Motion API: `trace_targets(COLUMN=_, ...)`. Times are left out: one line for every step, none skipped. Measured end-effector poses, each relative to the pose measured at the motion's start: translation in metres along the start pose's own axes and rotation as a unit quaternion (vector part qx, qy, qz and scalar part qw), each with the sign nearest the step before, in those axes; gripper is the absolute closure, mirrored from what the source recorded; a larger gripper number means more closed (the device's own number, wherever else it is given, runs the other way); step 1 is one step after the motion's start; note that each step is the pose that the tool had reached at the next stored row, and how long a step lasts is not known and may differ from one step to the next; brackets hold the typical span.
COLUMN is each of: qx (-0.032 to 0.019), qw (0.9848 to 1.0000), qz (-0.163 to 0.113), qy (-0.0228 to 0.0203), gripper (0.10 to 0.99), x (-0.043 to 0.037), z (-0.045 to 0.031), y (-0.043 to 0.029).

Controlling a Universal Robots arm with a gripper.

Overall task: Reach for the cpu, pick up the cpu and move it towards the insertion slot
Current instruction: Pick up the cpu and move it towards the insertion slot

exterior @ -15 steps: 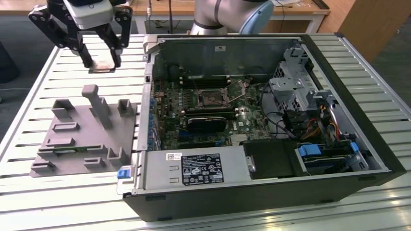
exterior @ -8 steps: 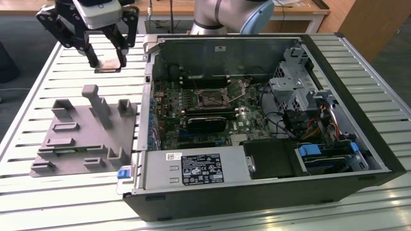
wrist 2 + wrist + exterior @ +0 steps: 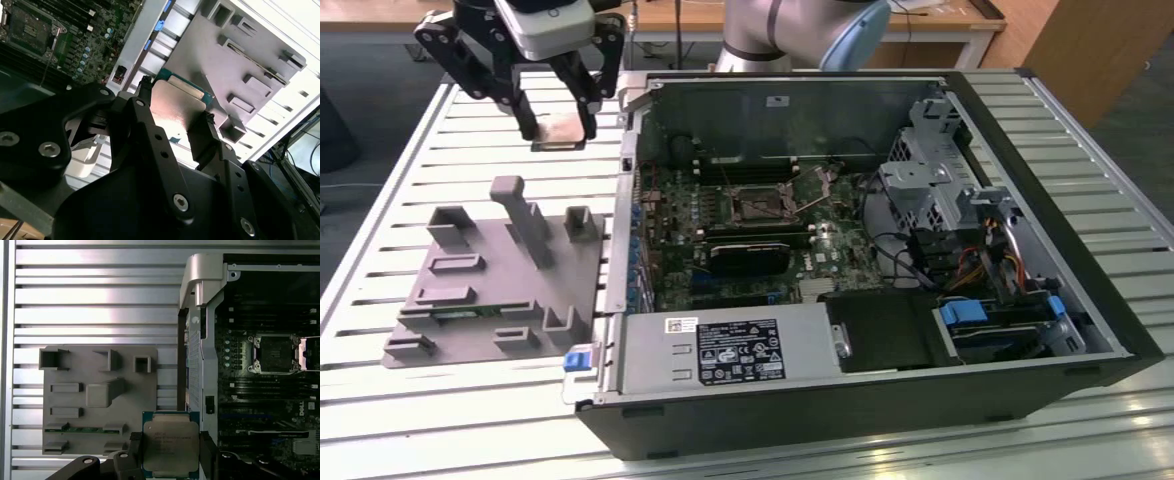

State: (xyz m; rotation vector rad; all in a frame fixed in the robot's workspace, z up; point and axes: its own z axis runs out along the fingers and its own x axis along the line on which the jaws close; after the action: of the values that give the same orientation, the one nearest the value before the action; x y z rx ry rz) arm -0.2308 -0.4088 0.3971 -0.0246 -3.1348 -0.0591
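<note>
Cpu (image 3: 171, 447): thin, stiff, light metal-topped square, probably fragile underneath. Clamped by two opposite edges in gripper (image 3: 559, 130), lifted clear above the slatted table (image 3: 427, 400), past the tray's (image 3: 480, 300) far edge, beside the case wall. Slot (image 3: 758, 205) well apart, inside the case.
</note>
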Motion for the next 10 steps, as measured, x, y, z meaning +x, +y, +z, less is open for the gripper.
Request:
trace_targets(qx=0.0, qw=1.0, qz=0.0, qy=0.0, gripper=0.545, x=-0.0016, z=0.0, y=0.0)
trace_targets(qx=0.0, qw=1.0, qz=0.0, qy=0.0, gripper=0.545, x=-0.0035, z=0.0, y=0.0001)
trace_targets(qx=0.0, qw=1.0, qz=0.0, qy=0.0, gripper=0.545, x=-0.0053, z=0.0, y=0.0001)
trace_targets(qx=0.0, qw=1.0, qz=0.0, qy=0.0, gripper=0.545, x=-0.0069, z=0.0, y=0.0001)
trace_targets(qx=0.0, qw=1.0, qz=0.0, qy=0.0, gripper=0.545, x=-0.0084, z=0.0, y=0.0001)
trace_targets(qx=0.0, qw=1.0, qz=0.0, qy=0.0, gripper=0.545, x=-0.0103, z=0.0, y=0.0002)
trace_targets(qx=0.0, qw=1.0, qz=0.0, qy=0.0, gripper=0.545, x=-0.0123, z=0.0, y=0.0002)
trace_targets(qx=0.0, qw=1.0, qz=0.0, qy=0.0, gripper=0.545, x=-0.0145, z=-0.0001, y=0.0002)
trace_targets(qx=0.0, qw=1.0, qz=0.0, qy=0.0, gripper=0.545, x=-0.0166, z=-0.0001, y=0.0003)
trace_targets(qx=0.0, qw=1.0, qz=0.0, qy=0.0, gripper=0.545, x=-0.019, z=-0.0001, y=0.0004)
